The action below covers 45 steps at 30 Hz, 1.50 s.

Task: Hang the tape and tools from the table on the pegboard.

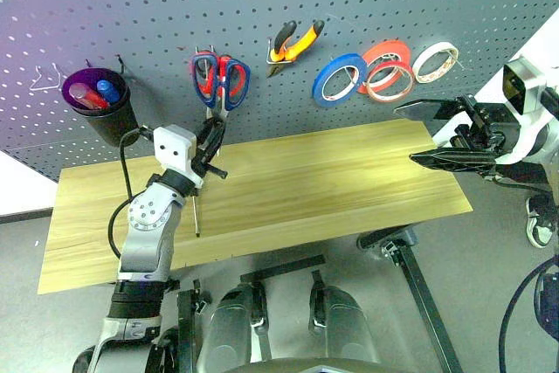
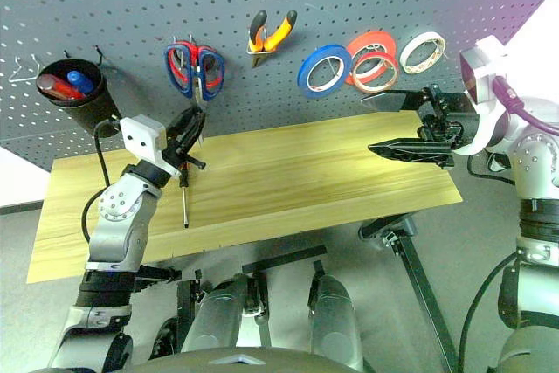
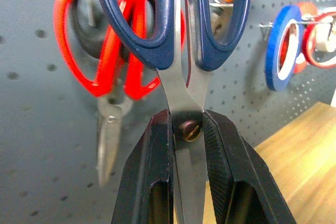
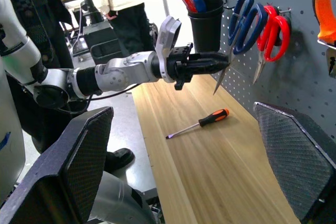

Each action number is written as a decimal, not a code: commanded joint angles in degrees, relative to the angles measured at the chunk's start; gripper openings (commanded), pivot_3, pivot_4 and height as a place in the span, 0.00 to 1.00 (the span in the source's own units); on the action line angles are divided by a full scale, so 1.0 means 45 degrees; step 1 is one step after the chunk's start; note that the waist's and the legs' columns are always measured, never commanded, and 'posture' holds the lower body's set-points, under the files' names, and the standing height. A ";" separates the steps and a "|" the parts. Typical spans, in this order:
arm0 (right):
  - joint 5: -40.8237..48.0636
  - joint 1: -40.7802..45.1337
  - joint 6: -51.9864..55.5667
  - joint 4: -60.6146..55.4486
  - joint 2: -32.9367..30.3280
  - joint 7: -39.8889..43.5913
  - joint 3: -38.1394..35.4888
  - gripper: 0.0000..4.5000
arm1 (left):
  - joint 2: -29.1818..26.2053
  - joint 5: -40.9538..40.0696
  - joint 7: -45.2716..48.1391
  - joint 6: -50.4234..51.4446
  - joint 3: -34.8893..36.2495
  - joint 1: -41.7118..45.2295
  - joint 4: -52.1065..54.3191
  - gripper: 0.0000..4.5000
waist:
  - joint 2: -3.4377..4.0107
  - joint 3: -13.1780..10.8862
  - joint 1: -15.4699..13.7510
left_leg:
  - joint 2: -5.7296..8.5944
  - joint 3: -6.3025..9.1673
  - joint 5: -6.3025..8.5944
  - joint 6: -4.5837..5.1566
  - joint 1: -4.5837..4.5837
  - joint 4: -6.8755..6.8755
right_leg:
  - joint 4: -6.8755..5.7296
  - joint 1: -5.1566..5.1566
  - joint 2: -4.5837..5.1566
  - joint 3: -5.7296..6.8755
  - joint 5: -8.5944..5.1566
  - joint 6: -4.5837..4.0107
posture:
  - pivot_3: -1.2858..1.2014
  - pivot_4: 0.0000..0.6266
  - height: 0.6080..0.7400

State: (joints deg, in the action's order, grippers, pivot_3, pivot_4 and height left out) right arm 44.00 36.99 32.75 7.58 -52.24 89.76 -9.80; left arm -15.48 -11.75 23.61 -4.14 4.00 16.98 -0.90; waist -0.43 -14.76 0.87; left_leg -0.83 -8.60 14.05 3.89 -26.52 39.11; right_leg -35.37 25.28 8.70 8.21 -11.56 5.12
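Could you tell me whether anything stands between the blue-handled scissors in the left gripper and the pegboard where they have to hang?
Yes: the red-handled scissors already hang on the pegboard directly behind the blue-handled scissors that the left gripper holds at the pivot.

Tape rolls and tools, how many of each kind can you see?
Tape rolls: 4 (blue, solid red, thin pale red ring, white)
Scissors: 2 (red-handled scissors, blue-handled scissors held in the left end effector)
Pliers: 1
Screwdriver: 1
Total: 8
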 commanded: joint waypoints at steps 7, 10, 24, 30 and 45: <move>0.0628 0.0042 0.0333 -0.0731 0.0092 -0.0153 -0.0548 1.00 | -0.0048 0.0576 -0.0249 -0.0966 0.0034 0.1244 -0.1562 0.13 | 0.0000 0.0000 -0.0002 | 0.0000 0.0000 0.0005 0.0008 -0.0002 0.0000 | 0.0004 0.0001 0.0006 0.0000 0.0001 0.0000 | 0.47 0.37 0.87; 0.0631 -0.0018 0.0331 -0.0772 0.0141 -0.0197 -0.0541 1.00 | -0.0128 0.1187 -0.0608 -0.1400 -0.0082 0.1531 -0.2092 0.13 | 0.0000 0.0000 0.0006 | 0.0000 0.0000 0.0004 0.0007 -0.0002 0.0000 | 0.0004 0.0000 0.0007 0.0000 0.0003 0.0002 | 0.47 0.38 0.87; 0.0653 -0.0127 0.0373 -0.0926 0.0112 -0.0413 -0.0552 1.00 | 0.0060 0.0835 -0.0623 -0.1508 0.0146 0.2104 -0.3160 0.11 | 0.0000 -0.0001 0.0007 | 0.0001 -0.0001 0.0005 0.0007 -0.0002 0.0000 | 0.0007 0.0002 0.0013 0.0001 0.0006 0.0004 | 0.47 0.36 0.87; 0.0600 -0.0077 0.0386 -0.0877 0.0077 -0.0421 -0.0515 1.00 | 0.0090 0.0920 -0.0841 -0.1410 0.0156 0.2084 -0.3281 0.11 | 0.0000 0.0000 0.0017 | 0.0002 -0.0001 0.0005 0.0007 -0.0001 0.0000 | 0.0007 0.0000 0.0012 0.0001 0.0007 0.0006 | 0.47 0.35 0.87; 0.0578 -0.0073 0.0321 -0.0935 0.0109 -0.0513 -0.0501 1.00 | 0.0148 0.0548 -0.0459 -0.0947 0.0151 0.1711 -0.2838 1.00 | 0.0000 0.0000 0.0043 | 0.0003 -0.0003 0.0005 0.0007 -0.0002 0.0001 | 0.0007 0.0001 0.0011 0.0001 0.0009 0.0008 | 0.47 0.35 0.87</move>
State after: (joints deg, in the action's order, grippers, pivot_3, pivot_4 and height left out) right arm 45.84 36.37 34.56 5.08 -51.41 87.52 -9.90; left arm -14.56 -9.44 21.90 -7.83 4.07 25.15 -16.05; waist -0.43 -14.76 1.06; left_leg -0.82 -8.61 14.07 3.92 -26.53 39.11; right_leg -35.34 25.29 8.75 8.22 -11.52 5.16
